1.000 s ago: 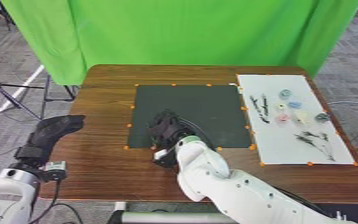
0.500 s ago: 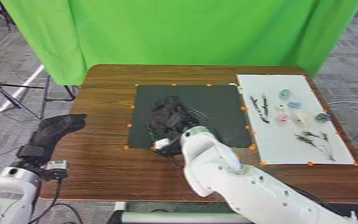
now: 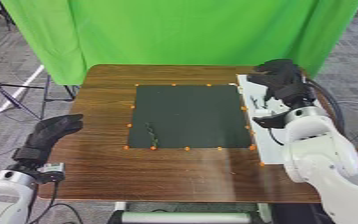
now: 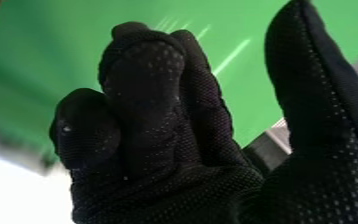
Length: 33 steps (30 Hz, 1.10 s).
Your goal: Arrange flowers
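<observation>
Evidently, 1 leafy stem (image 3: 151, 134) is placed by the black mat's near left corner. Beyond its right edge, the right hand (image 3: 286, 85) is partly open, thumb apart, above the white sheet (image 3: 269, 151); any next piece should be pinched lightly mid-stalk. No writing can be read.

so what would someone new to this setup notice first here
Probably the bright green cloth hanging behind the brown table, the strongest color in the head view. Next might come the black-gloved right robot hand, above the white sheet on the table's right side. Then the eye could settle on the dark mat in the middle, with a thin sprig by its near left corner.
</observation>
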{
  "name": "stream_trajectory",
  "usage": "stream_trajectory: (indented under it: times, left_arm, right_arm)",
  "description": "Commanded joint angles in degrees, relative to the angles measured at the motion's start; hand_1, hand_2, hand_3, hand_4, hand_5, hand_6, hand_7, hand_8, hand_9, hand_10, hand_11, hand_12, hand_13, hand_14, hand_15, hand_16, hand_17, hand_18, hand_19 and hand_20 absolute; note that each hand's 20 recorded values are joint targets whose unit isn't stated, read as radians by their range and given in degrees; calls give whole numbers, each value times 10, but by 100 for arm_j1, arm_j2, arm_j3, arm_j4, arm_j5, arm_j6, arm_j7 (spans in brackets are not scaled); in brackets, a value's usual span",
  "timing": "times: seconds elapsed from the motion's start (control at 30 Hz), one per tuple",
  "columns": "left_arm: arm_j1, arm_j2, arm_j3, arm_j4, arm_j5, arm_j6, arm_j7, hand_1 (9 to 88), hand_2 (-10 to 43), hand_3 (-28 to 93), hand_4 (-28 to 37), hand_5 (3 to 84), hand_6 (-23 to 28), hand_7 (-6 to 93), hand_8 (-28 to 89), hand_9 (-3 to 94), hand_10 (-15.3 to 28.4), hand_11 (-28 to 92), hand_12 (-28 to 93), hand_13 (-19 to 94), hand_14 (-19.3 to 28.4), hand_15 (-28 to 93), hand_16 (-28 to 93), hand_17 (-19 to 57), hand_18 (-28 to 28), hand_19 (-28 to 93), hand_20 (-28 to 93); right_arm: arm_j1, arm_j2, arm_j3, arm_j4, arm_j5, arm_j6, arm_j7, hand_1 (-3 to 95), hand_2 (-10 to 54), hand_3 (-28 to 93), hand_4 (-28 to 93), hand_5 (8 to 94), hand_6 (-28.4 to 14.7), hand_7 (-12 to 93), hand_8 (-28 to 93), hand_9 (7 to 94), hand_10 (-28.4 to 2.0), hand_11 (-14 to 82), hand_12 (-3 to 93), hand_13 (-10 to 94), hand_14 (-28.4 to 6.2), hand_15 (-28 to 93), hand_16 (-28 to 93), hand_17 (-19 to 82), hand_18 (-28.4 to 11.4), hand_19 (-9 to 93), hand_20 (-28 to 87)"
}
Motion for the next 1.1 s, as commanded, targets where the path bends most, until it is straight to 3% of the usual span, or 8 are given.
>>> stream_trajectory:
  times: [0.03, 0.4, 0.63, 1.1]
  left_arm:
    - [-30, -42, 39, 13, 99, -159, -79, 247, -21, 596, -228, 458, 53, 115, -50, 448, 159, 171, 120, 352, 195, 182, 5, 49, 134, 113, 158]
    - [-37, -67, 43, -14, 215, -251, -142, 251, -18, 587, -221, 458, 54, 115, -50, 446, 160, 170, 121, 351, 195, 179, 8, 48, 135, 111, 159]
    - [43, -90, -34, -55, 237, -262, -164, 250, -18, 586, -220, 458, 55, 115, -50, 444, 160, 170, 120, 350, 194, 177, 10, 48, 135, 111, 159]
    - [-33, -91, 5, -47, 304, -403, -234, 251, -16, 582, -217, 457, 55, 114, -50, 442, 160, 170, 120, 349, 193, 173, 10, 48, 136, 110, 159]
  right_arm:
    - [-1536, 329, 1133, 144, -880, -108, 589, 330, -95, 541, -78, 547, -47, 134, -38, 645, -191, 105, 231, 865, -52, 499, 367, 596, -124, 920, 407]
    - [-2341, 786, 1823, 431, -1077, -789, 915, 367, -95, 558, -100, 564, -38, 135, -36, 676, -185, 130, 237, 869, -44, 516, 361, 601, -122, 924, 417]
    - [-2776, 988, 2202, 575, -1058, -1081, 948, 378, -95, 560, -106, 574, -34, 137, -36, 685, -183, 133, 236, 872, -43, 517, 360, 602, -120, 923, 420]
    - [-2869, 1124, 1988, 734, -1119, -858, 943, 432, -95, 590, -123, 642, -19, 173, -46, 767, -153, 212, 255, 881, -36, 550, 363, 615, -115, 932, 449]
